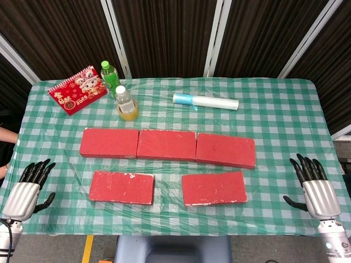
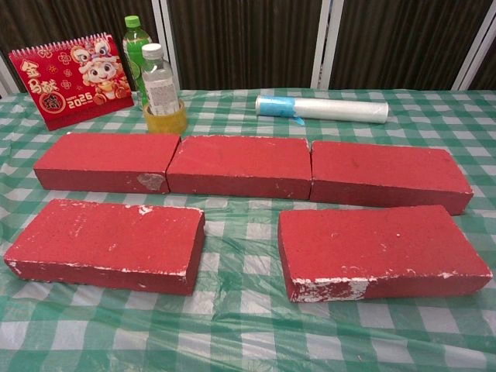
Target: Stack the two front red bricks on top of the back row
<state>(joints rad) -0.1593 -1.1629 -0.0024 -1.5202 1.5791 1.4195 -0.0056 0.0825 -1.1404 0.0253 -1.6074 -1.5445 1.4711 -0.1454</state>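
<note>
While both front bricks, left and right, lie flat before the back row, we note our left hand and right hand spread, holding nothing. Behind: calendar, two bottles, plastic roll.

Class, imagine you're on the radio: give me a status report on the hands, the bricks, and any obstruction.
Left hand and right hand open, at table edges. Front bricks untouched, flat before back row. Nothing blocking; bottles and roll behind.
</note>
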